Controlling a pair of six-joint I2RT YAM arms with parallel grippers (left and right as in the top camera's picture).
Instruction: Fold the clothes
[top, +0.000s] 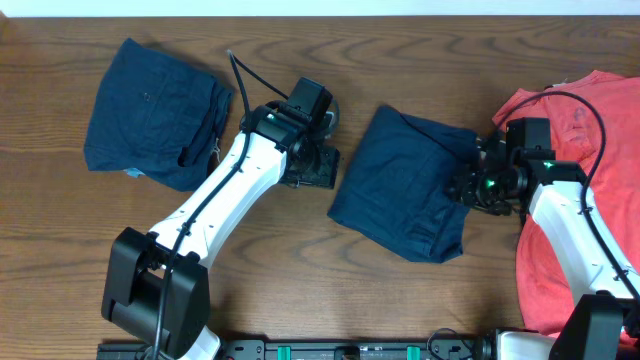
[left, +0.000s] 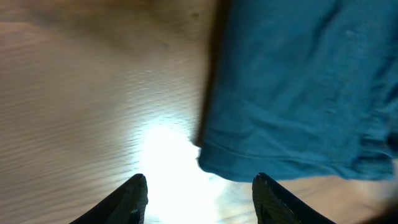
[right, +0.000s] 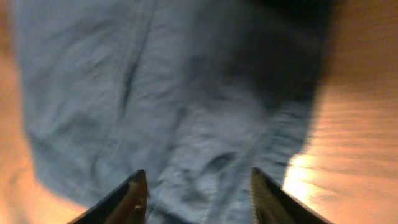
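Navy shorts (top: 405, 185) lie folded between left end effector (left: 199, 180) and right end effector (right: 198, 173), both spread.

- A brown, wood-grain worktop (top: 400, 300) fills the overhead view.
- A coral-red garment (top: 622, 110) lies rumpled at the worktop's right edge, partly out of frame.

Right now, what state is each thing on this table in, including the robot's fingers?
left shorts: folded, lying flat, untouched.
middle shorts: folded, slightly rumpled, lying between the arms.
red garment: spread out unfolded, partly under the right arm.
left fingers: open, empty, over the table beside the middle shorts.
right fingers: open, holding nothing, over the middle shorts.
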